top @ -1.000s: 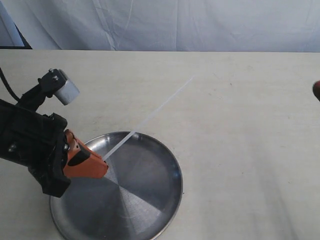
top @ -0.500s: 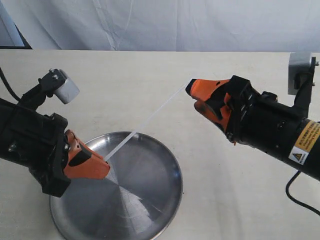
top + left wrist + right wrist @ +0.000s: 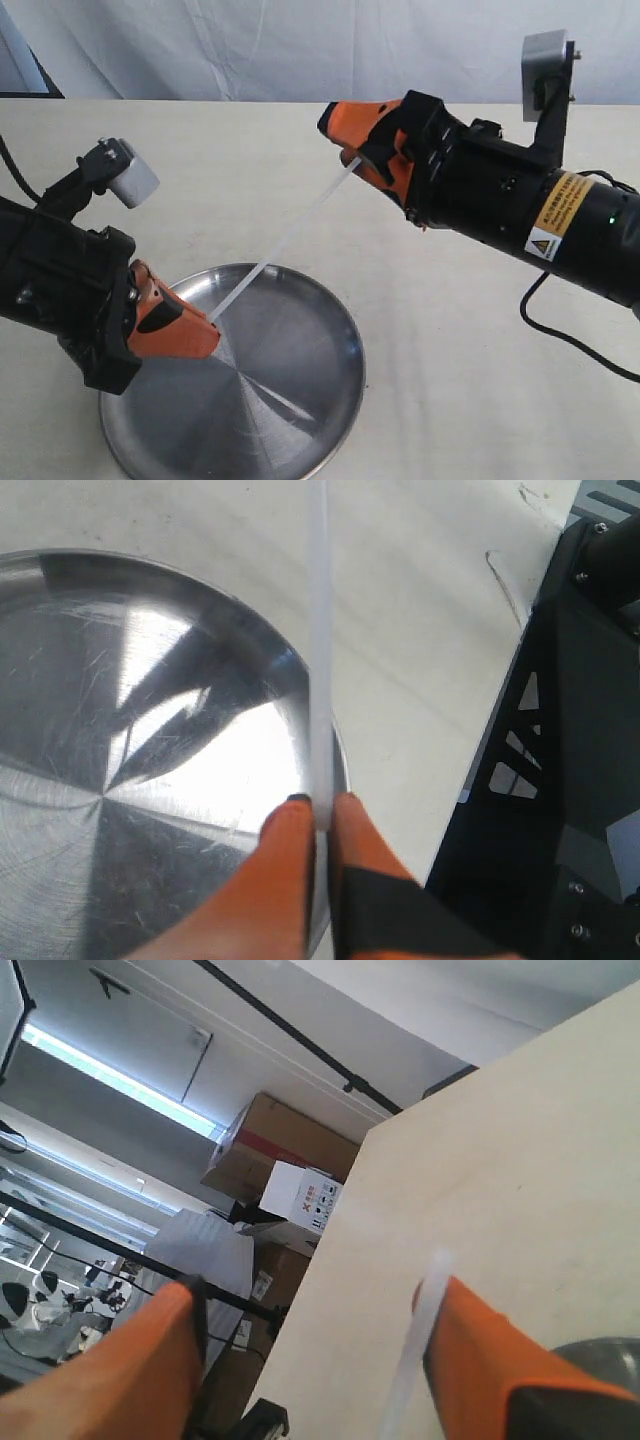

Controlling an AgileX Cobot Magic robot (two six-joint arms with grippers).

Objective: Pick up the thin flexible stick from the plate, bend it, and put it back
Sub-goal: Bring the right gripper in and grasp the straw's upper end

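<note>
Thin flexible stick (image 3: 285, 240) is held in the air above the plate (image 3: 345, 345), slanting from low on the left up toward the middle, straight and unbent. Its lower end is pinched between the clenched fingers of the left claw (image 3: 208, 330), which hovers over the plate's left part. Gripping at the very end is judged to leave nearly the whole length free for bending. The upper end is bracketed by the right claw (image 3: 338, 138), whose fingers are spread wide. The tip lies just beside one finger, and nothing is gripped there yet. Only the plate is seen on the pale worktop (image 3: 200, 170). A white cloth backdrop (image 3: 350, 50) hangs behind. A black cable (image 3: 560, 335) trails from the right arm, well apart from the stick, so no obstruction to closing on the free end is evident.
</note>
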